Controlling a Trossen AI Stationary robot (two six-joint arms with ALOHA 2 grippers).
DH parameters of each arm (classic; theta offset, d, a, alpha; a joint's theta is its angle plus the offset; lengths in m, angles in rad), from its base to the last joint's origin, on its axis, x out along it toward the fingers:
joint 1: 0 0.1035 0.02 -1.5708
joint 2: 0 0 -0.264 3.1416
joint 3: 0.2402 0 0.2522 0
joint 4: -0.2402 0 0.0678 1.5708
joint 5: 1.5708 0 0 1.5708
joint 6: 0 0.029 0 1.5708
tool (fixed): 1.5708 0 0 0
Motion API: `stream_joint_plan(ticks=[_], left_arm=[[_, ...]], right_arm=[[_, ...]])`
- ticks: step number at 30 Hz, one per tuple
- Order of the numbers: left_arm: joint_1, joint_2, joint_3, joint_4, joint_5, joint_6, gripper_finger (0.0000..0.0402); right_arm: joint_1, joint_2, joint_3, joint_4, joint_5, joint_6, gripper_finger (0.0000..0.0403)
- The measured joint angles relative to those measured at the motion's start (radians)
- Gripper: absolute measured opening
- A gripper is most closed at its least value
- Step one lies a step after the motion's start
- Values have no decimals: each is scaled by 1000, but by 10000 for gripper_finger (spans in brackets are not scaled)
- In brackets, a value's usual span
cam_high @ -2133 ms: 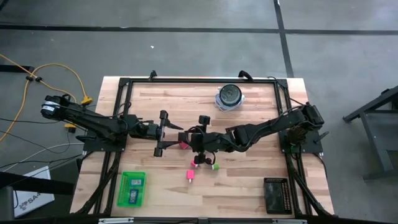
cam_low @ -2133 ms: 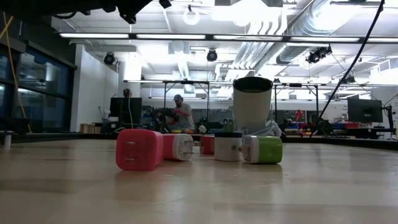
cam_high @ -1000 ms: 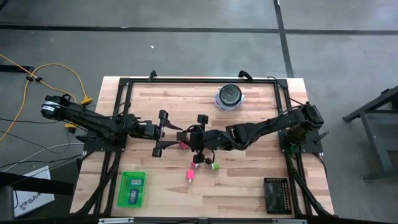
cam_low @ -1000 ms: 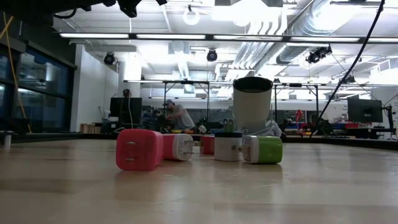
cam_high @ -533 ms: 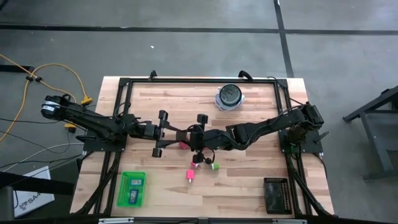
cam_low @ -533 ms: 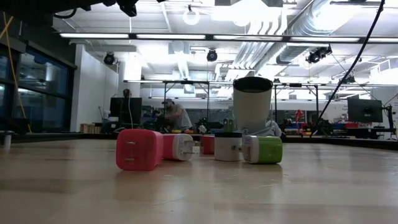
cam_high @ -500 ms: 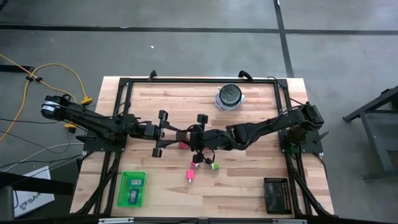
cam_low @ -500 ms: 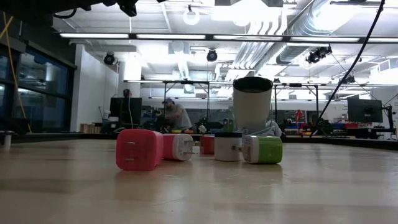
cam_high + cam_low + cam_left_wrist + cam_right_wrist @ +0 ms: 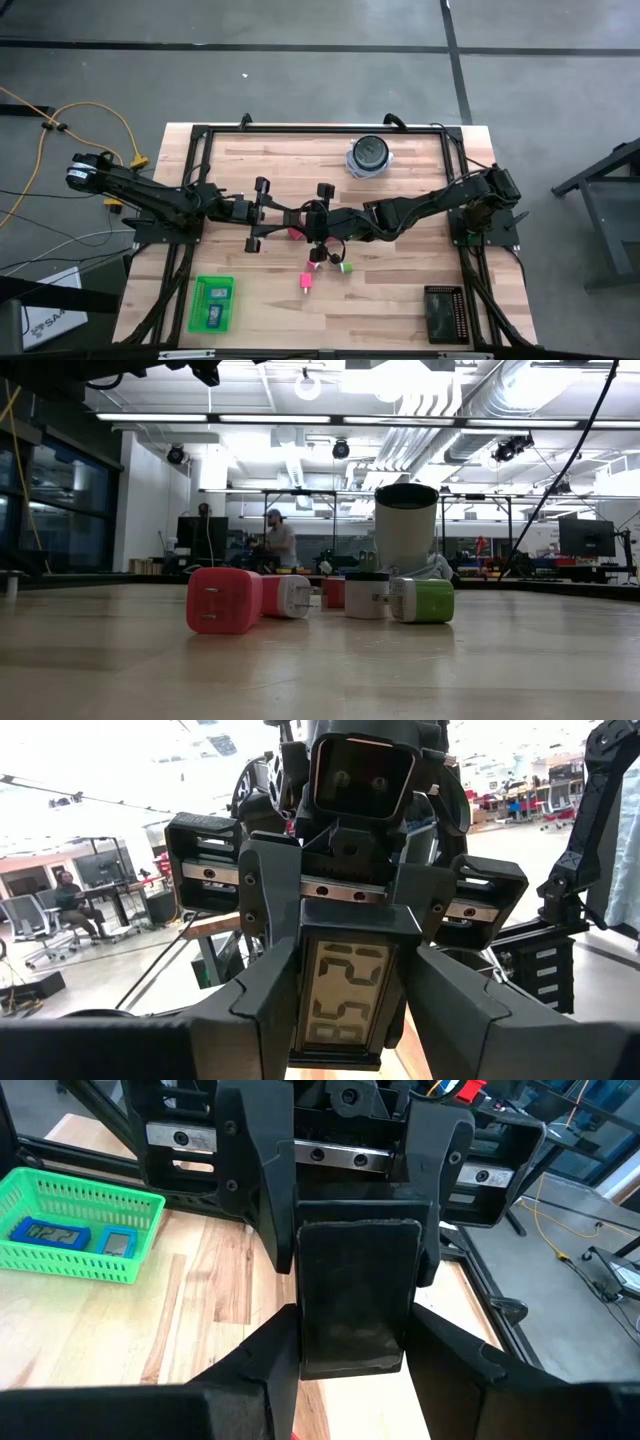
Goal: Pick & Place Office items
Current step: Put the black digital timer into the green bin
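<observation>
A small black rectangle with a grey digit display (image 9: 345, 995) hangs above the middle of the table between my two grippers. My left gripper (image 9: 345, 1025) and my right gripper (image 9: 350, 1365) face each other, each shut on it (image 9: 291, 214). The right wrist view shows its plain black back (image 9: 355, 1295). On the wood below lie a pink block (image 9: 222, 600), a white one (image 9: 366, 596), a green one (image 9: 425, 600) and a red one (image 9: 295, 233). My left gripper pinches the rectangle's two long edges between its two fingers (image 9: 265, 1010), at the end nearer the left arm (image 9: 345, 1050). The fingers come about level from the table's left, along the rectangle. It is lifted clear of the table, display side toward the left wrist camera. My right gripper pinches the same two long edges between its fingers (image 9: 440, 1360), at the opposite end (image 9: 350, 1365). It comes from the table's right, slanting slightly down, fingers along the rectangle. The black back faces the right wrist camera. The rectangle is clear of the table.
A green basket (image 9: 213, 303) with blue pieces stands at the near left, a black tray (image 9: 444, 313) at the near right. A round blue-white object with a dark top (image 9: 369, 156) stands at the far edge. A person moves in the room behind the table.
My left gripper's fingers have closed in on the black rectangle that my right gripper holds out. Both arms have kept their places, and the rectangle has stayed where it was above the table.
</observation>
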Motion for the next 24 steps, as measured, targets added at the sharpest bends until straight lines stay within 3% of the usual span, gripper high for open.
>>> stream_joint_plan(ticks=[9,24], left_arm=[[0,0,0,0,1,-16,155],[0,0,0,-1,3,-21,155]], right_arm=[[0,0,0,-2,-3,7,152],[-11,0,0,-3,-6,48,239]])
